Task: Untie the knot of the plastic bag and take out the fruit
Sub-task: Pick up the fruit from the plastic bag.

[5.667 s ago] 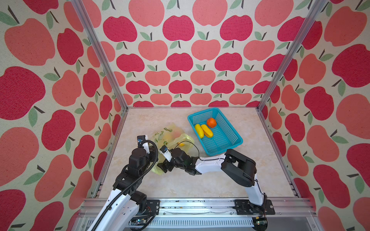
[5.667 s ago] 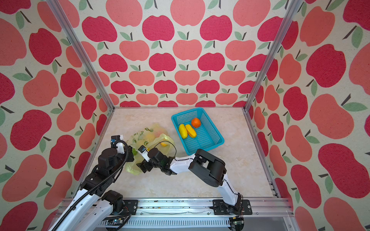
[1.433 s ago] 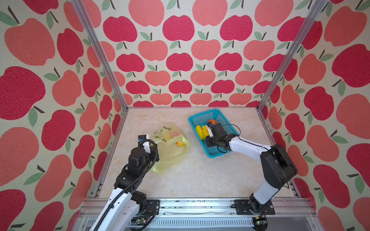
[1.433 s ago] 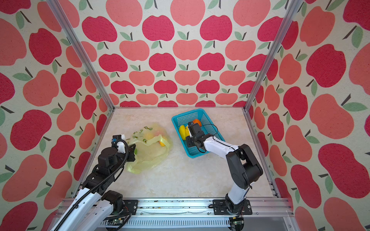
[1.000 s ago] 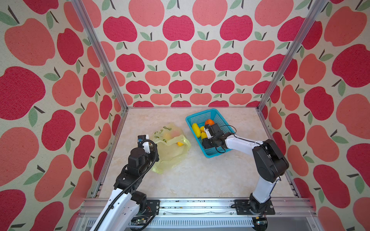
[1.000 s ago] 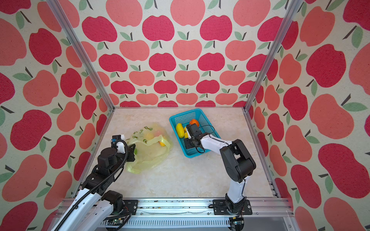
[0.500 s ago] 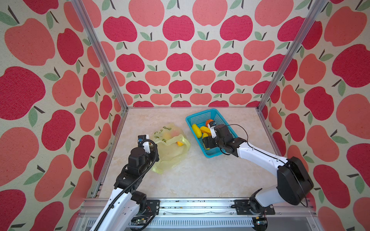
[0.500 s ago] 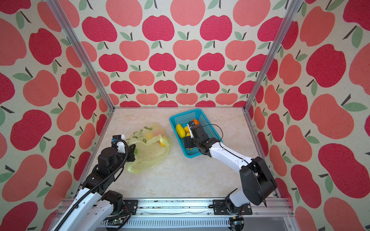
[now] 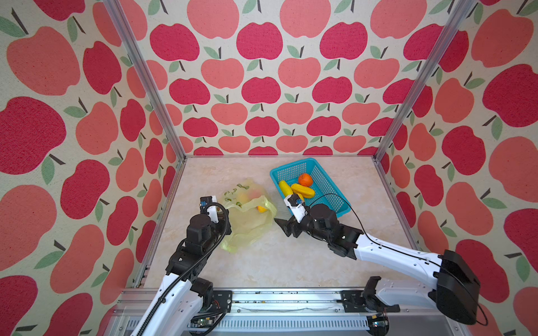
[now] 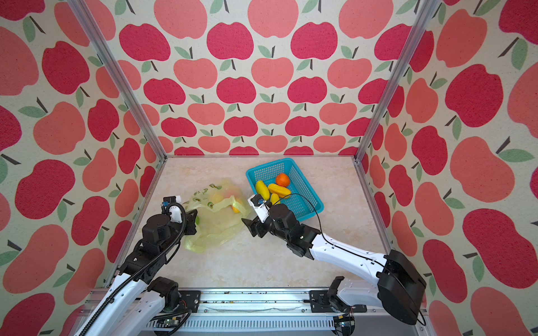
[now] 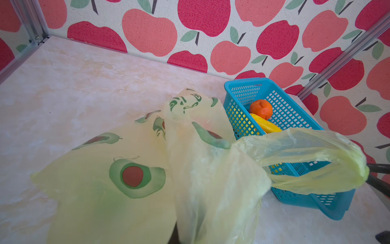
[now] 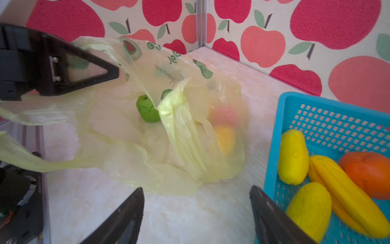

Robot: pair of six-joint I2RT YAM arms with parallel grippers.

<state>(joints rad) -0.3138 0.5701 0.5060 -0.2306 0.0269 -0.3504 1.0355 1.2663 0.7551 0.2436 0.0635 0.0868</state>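
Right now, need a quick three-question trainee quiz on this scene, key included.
1. True or false: the right gripper holds a fruit.
2. How many fruits lie in the turquoise basket? A) two B) four C) six
3. Fill in: the left gripper is shut on a ___ of the plastic bag.

Key: 1 false, it is open and empty. 2 B. 3 handle loop.
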